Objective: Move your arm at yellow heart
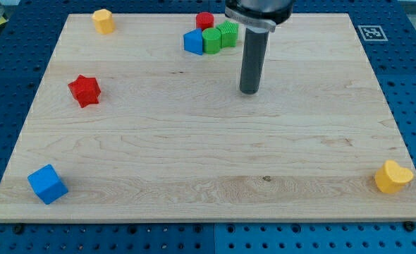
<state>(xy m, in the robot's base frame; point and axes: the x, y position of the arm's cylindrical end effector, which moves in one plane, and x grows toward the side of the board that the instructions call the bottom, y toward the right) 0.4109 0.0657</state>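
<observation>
Standing on the pale wooden counter [194,155], my tip [249,92] touches no block; this tool is a plain dark rod that cannot open and holds nothing. Far from my tip, toward the view's bottom right, sits the yellow heart-shaped block [393,176], near the counter's corner. Arriving too hard could shove it off the edge.

Arm [259,13] cut off at top; red cylinder [205,20] partly hidden.
</observation>
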